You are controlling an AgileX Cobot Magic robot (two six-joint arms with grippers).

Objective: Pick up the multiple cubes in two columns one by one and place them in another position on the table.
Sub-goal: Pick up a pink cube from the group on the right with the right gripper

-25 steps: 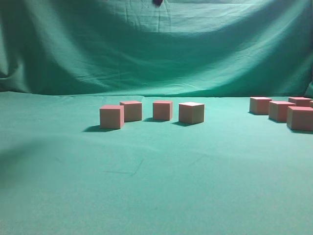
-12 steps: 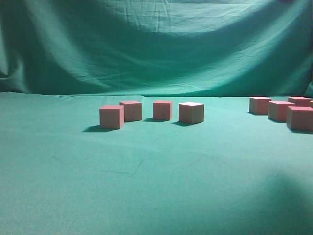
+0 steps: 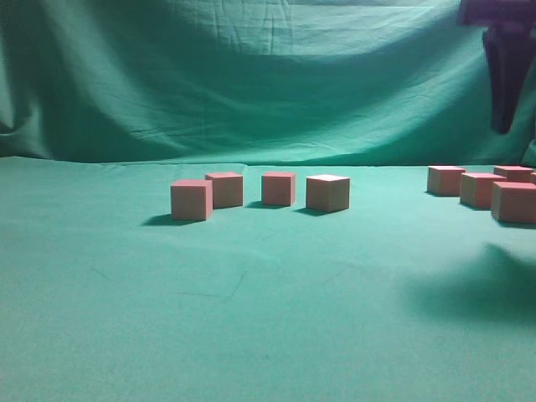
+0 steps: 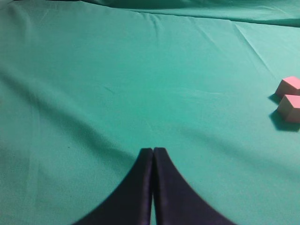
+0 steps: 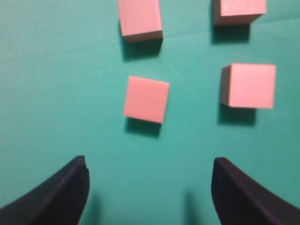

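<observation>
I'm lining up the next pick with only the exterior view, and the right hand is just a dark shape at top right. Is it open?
Observer: Yes. The right wrist view shows the right hand open, fingers wide apart and holding nothing.
Operator: What is below it?
Observer: Four cubes in two columns. The nearest left-column cube lies ahead of the gap between the fingers.
Operator: And the left hand? It isn't in my view.
Observer: The left hand is shut, over bare table, with two more cubes at the right edge of its view.
</observation>
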